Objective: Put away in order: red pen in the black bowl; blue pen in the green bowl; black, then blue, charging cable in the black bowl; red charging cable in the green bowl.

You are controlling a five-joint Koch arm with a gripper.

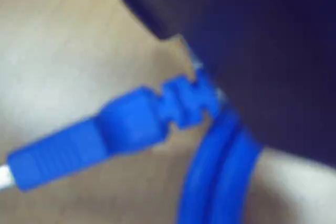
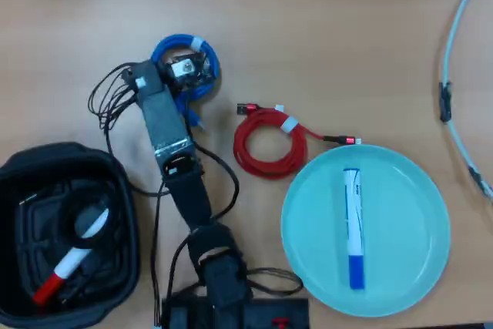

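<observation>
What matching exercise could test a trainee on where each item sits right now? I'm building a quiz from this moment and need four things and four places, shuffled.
Things:
1. red pen
2. blue pen
3. red charging cable
4. blue charging cable

Places:
A. lying in the green bowl
B. on the bare table, between the arm and the green bowl
C. under the gripper, at the arm's far end in the overhead view
D. inside the black bowl, partly under a black cable

Pairs: 1-D, 2-A, 3-B, 4-C
</observation>
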